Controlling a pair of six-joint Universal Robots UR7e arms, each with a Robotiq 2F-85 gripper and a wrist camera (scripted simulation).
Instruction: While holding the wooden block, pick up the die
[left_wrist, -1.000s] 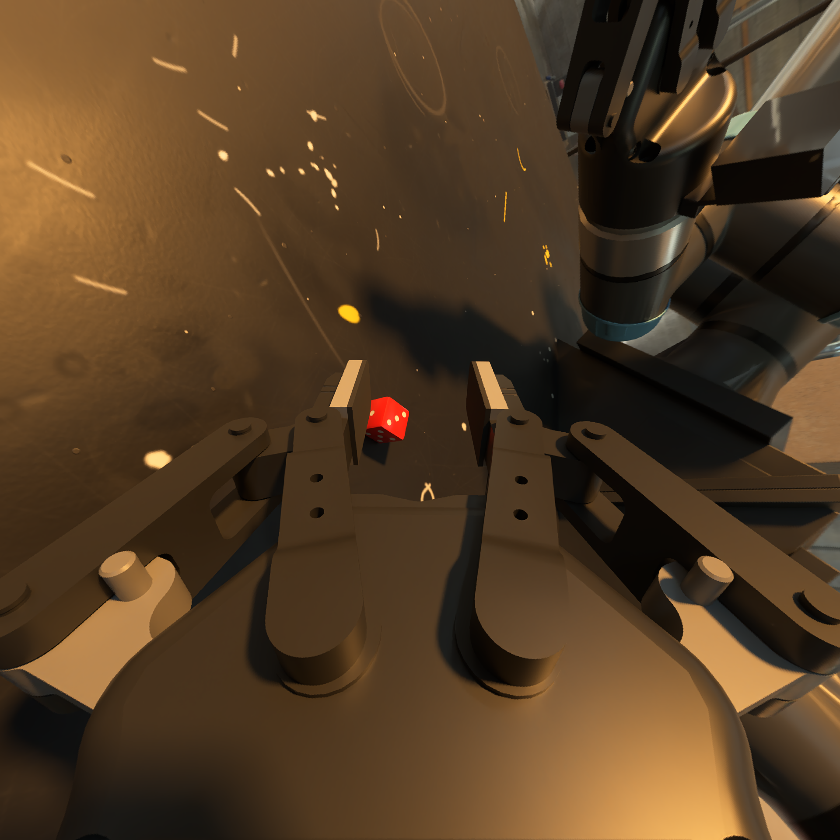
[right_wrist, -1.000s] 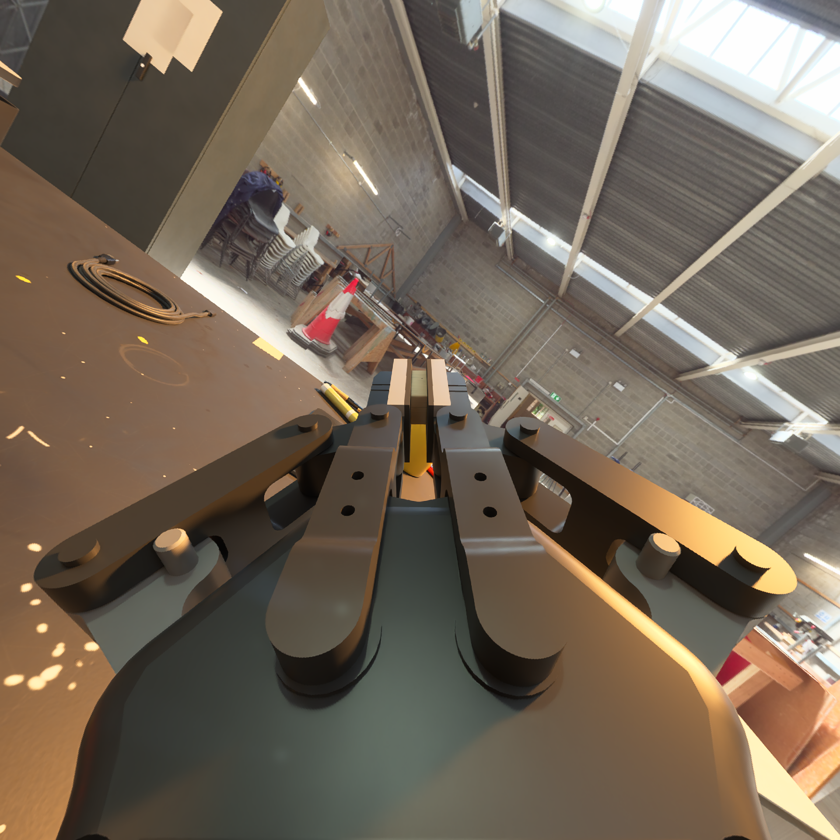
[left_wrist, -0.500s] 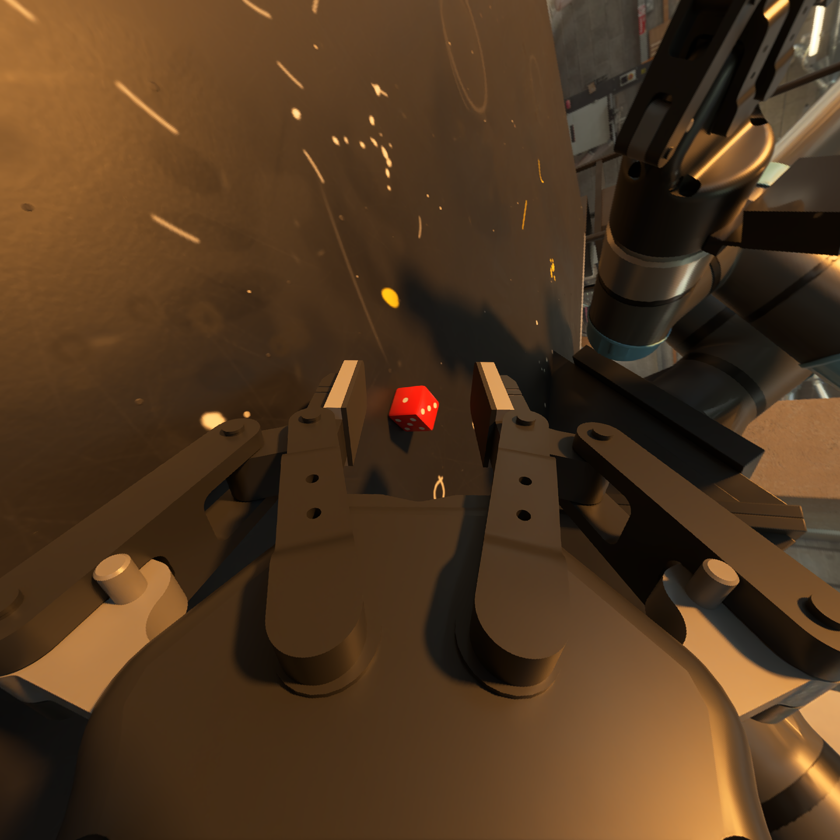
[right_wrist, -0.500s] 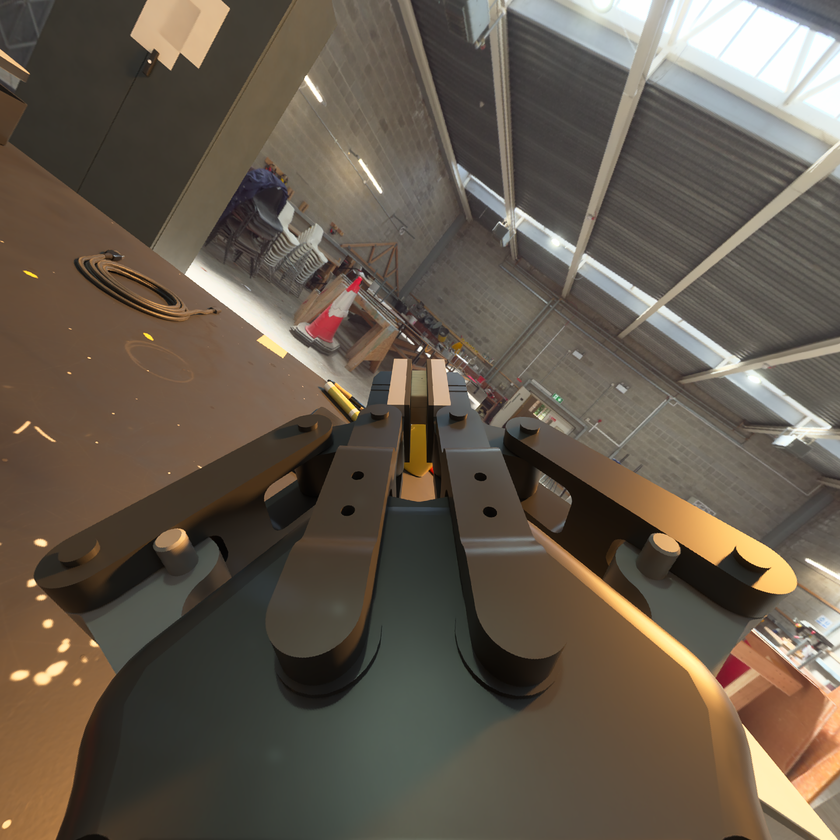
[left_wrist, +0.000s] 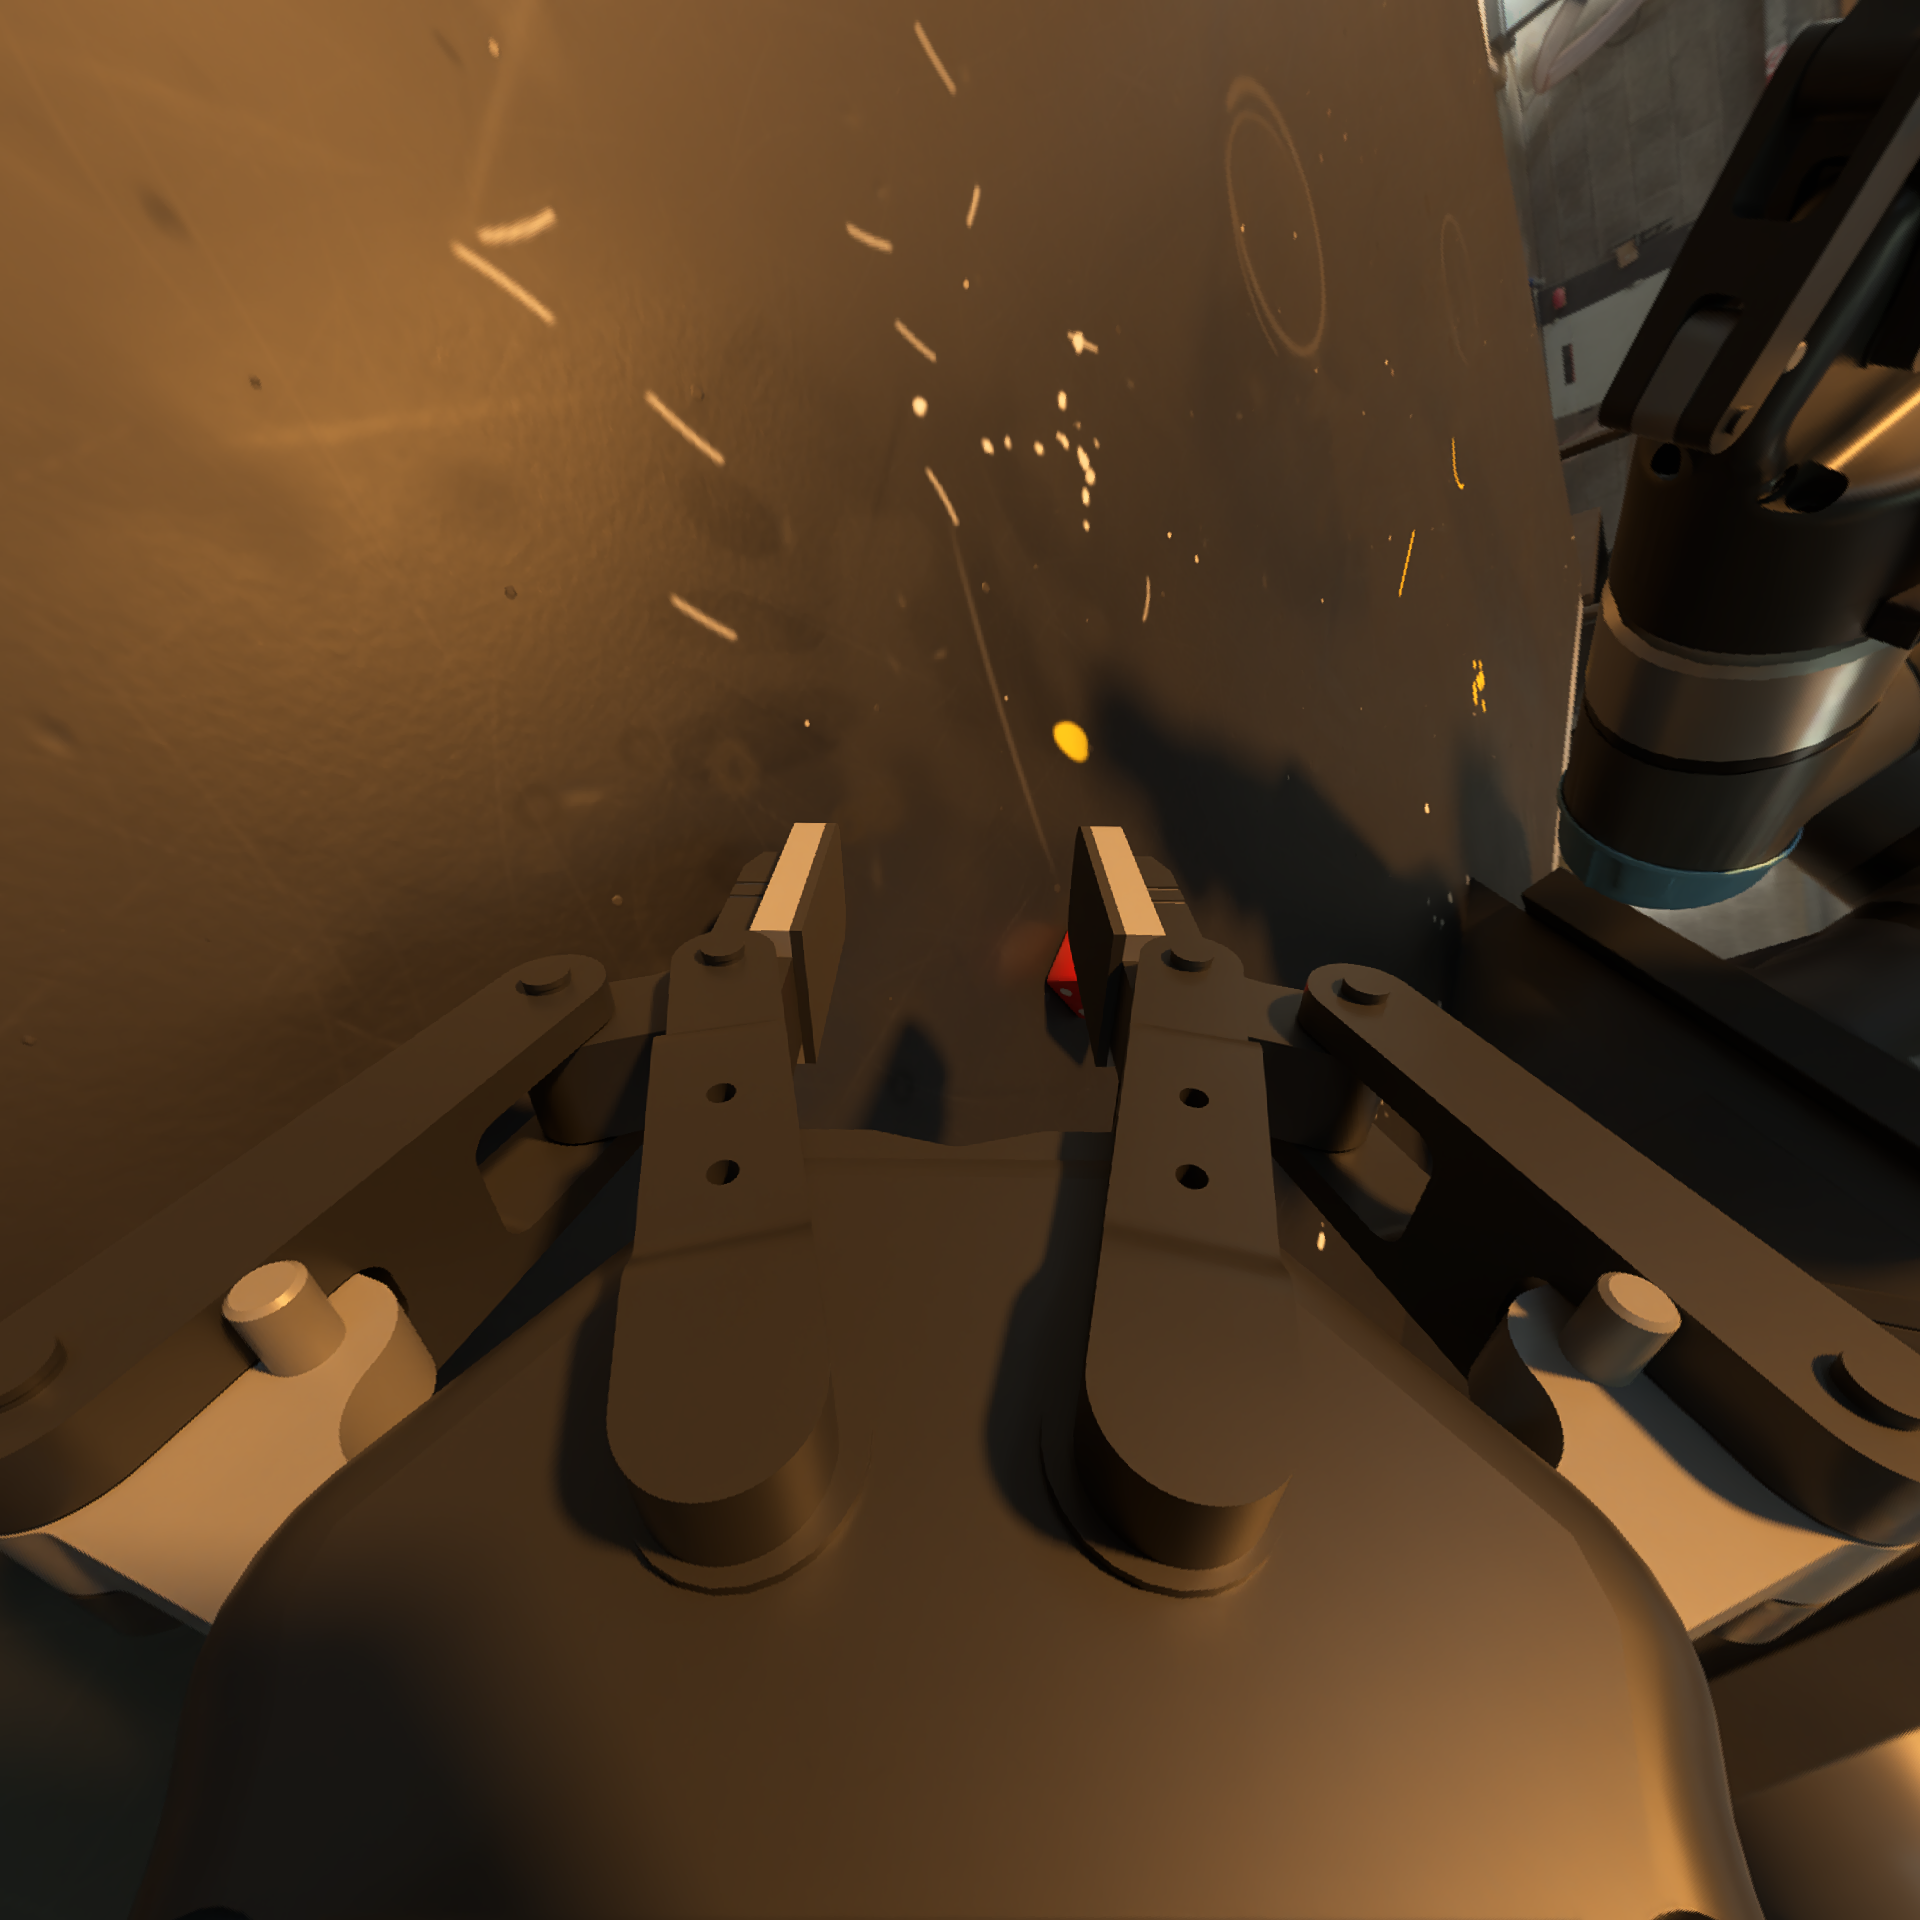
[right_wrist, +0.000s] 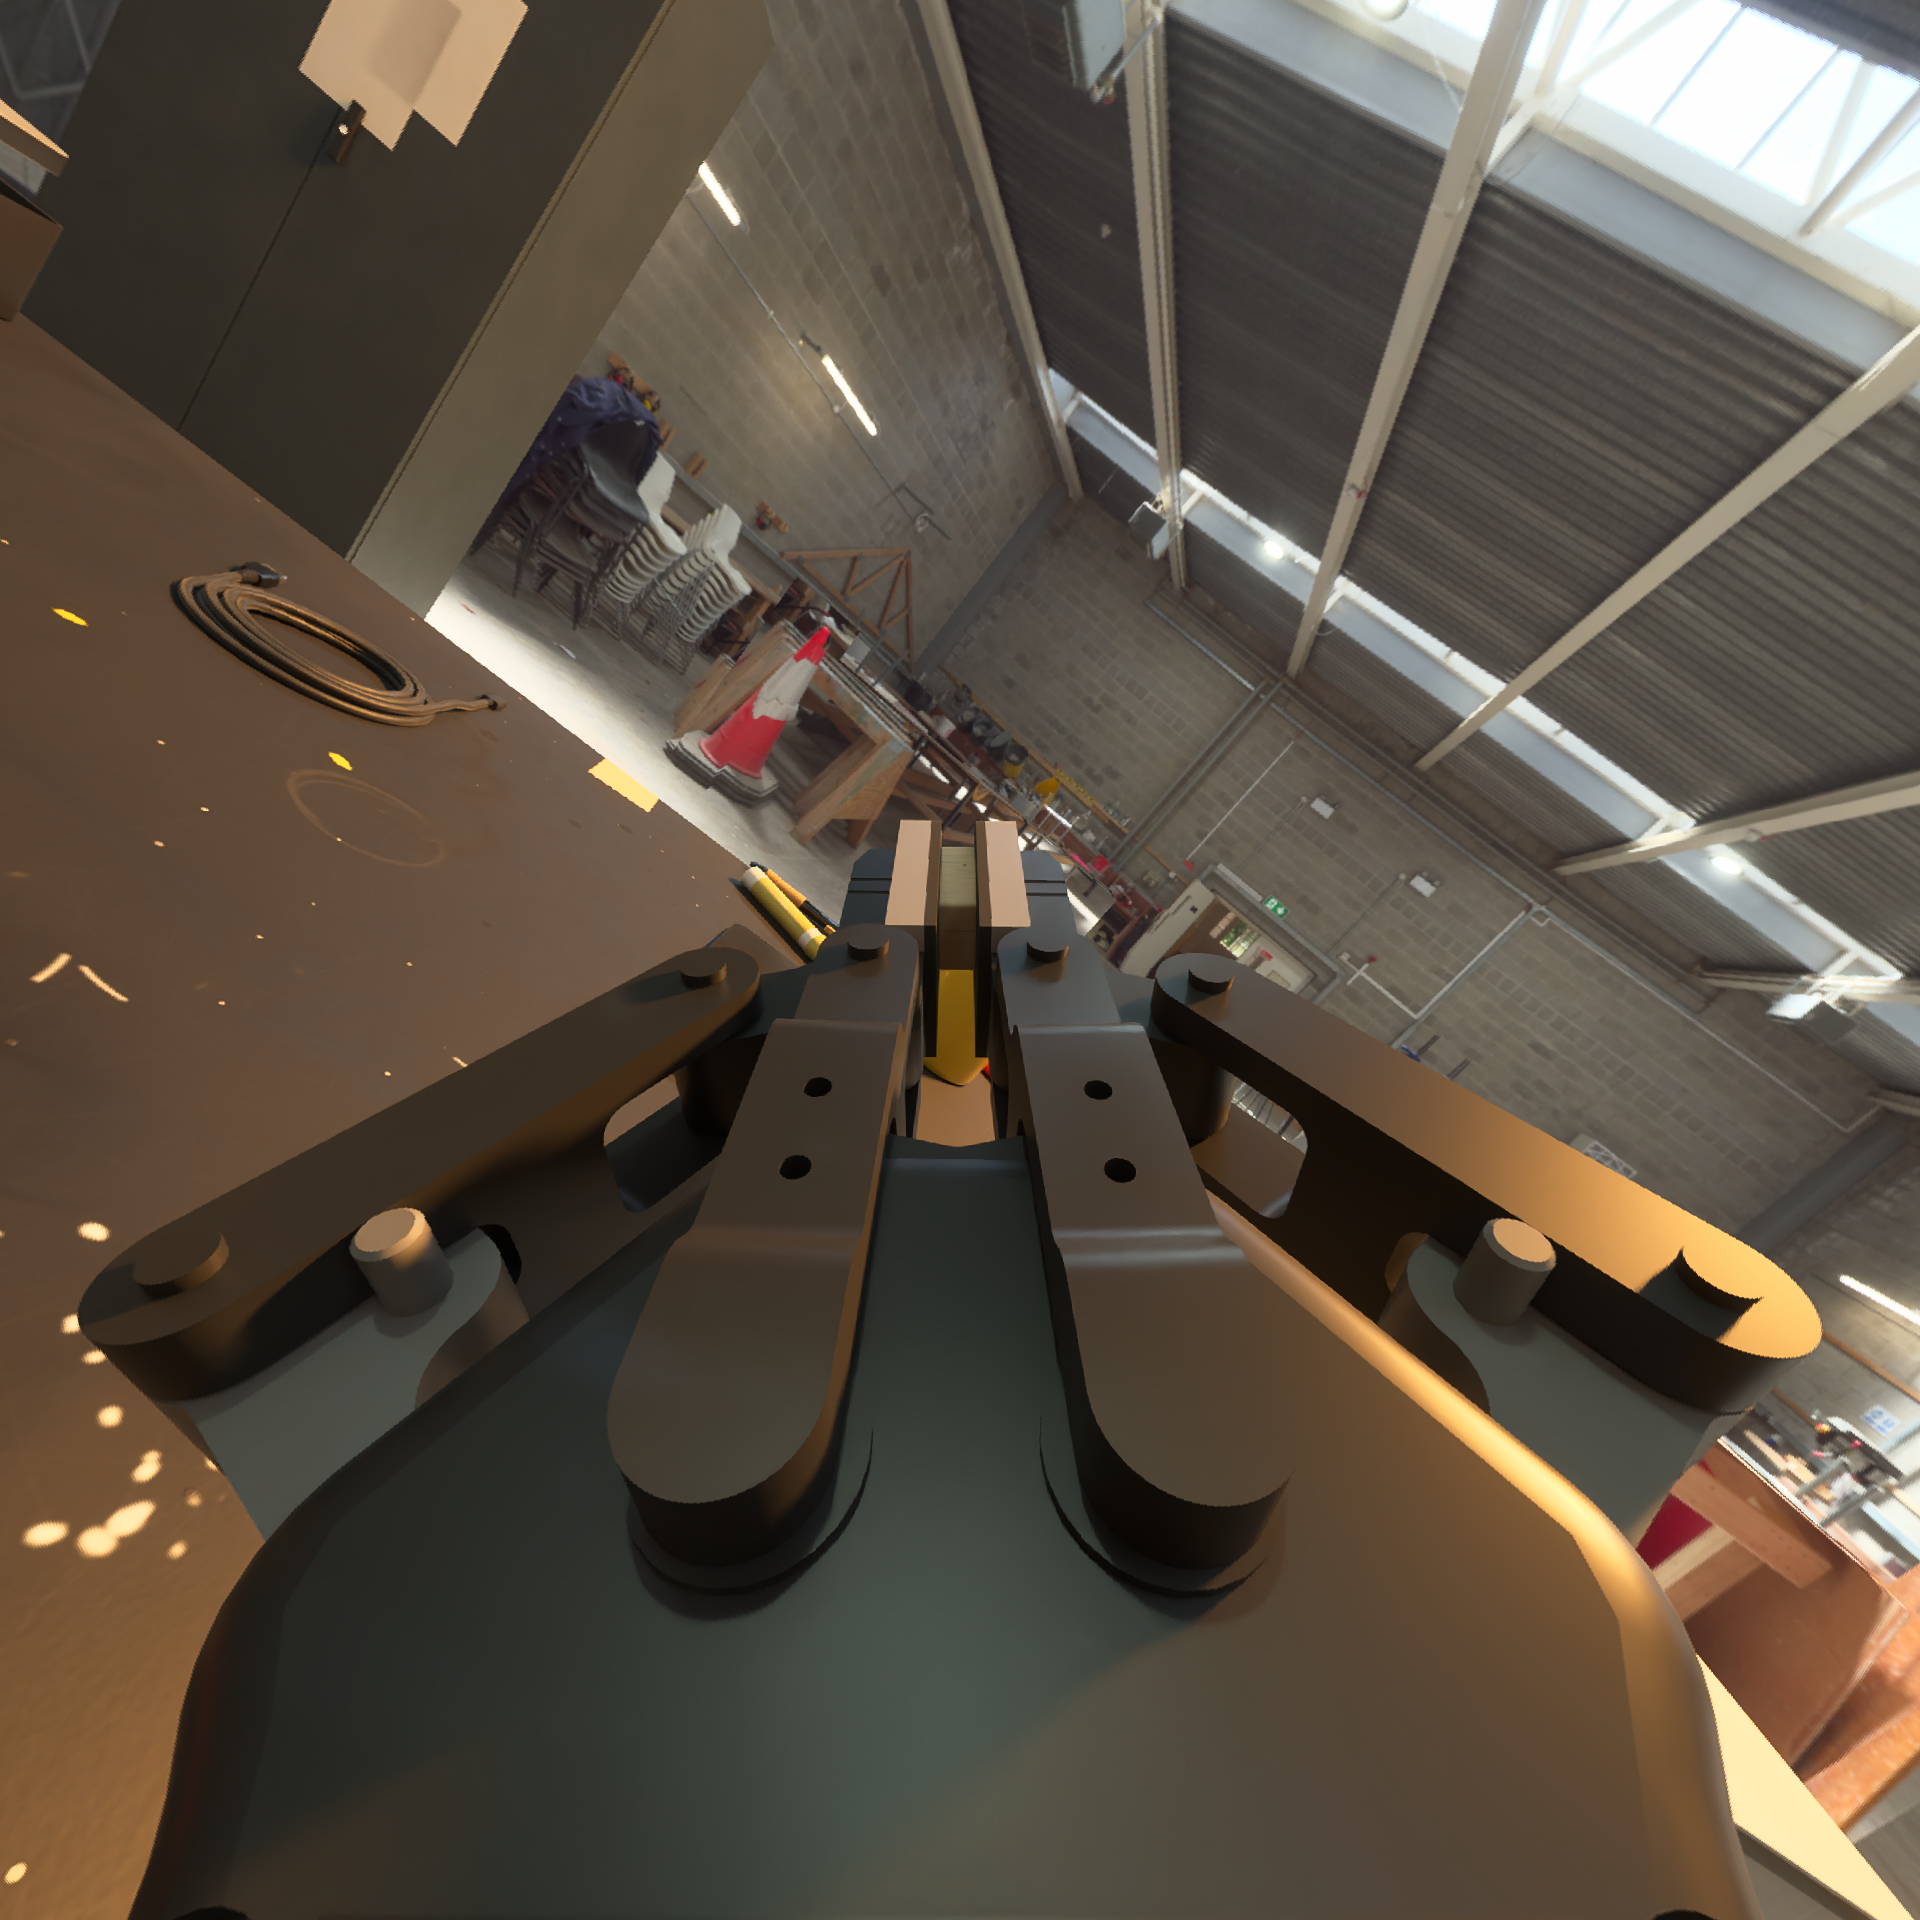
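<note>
The left end effector (left_wrist: 954, 935) hangs close over the bench (left_wrist: 416, 520), its jaws spread wide with nothing between the pads. The die (left_wrist: 1062, 982) sits on the bench at the inner face of the right-hand finger (left_wrist: 1101, 935) — only a red sliver with a pale pip shows, the rest hidden behind that pad, and whether the two touch cannot be told. Bare bench fills the gap from the die across to the other finger. The bench is a dark, matte brown sheet, scuffed with short pale scratches, specks and faint ring marks; to the far left it runs on open and flat. On the right its edge falls away, and just past it stands the other arm (left_wrist: 1725, 665), a thick dark cylinder with a brushed metal band and a blue ring, crowding that side.

The right end effector (right_wrist: 956, 883) is raised well off the bench and tilted up toward the hall roof, jaws clamped on the wooden block (right_wrist: 956, 883): a narrow pale strip of wood between the pads, yellow lower down. Below to its left the bench carries a coiled cable (right_wrist: 301, 649) and a yellow-and-black marker (right_wrist: 784, 904) near the edge, with a traffic cone (right_wrist: 764, 712) on the floor beyond.
</note>
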